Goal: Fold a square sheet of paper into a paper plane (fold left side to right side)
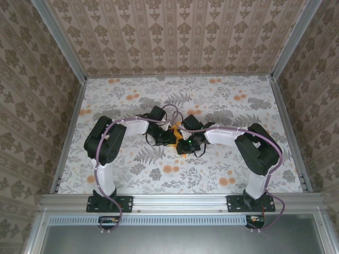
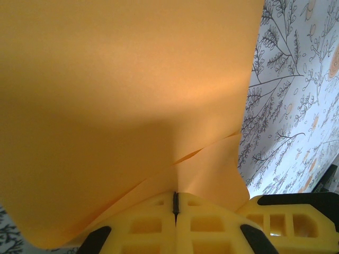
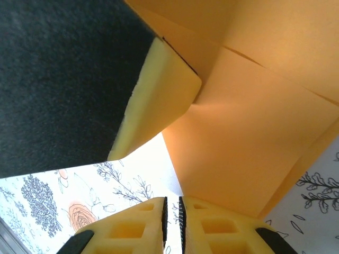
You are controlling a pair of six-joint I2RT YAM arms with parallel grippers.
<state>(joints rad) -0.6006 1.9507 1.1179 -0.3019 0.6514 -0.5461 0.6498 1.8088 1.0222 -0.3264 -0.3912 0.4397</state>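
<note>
The square sheet of paper (image 2: pixel 132 106) lies on the table (image 1: pixel 159 95), at its middle, between the two wrists. The left gripper (image 2: pixel 176 203) is closed on the sheet's lower fold, with the jaws pressed together and layers of paper fanning up from the pinch. The right gripper (image 3: pixel 172 209) is set with its jaws almost together, a narrow slit being left between them. The sheet's lower edge is brought to the tips, but it cannot be told whether the paper is pinched there. One finger (image 3: pixel 159 100) of the left gripper is seen against a crease just above.

Bare floral surface is left on all sides of the grippers, widest toward the far edge and both far corners. The table is bounded by patterned walls (image 1: pixel 169 37) at the far, left and right edges.
</note>
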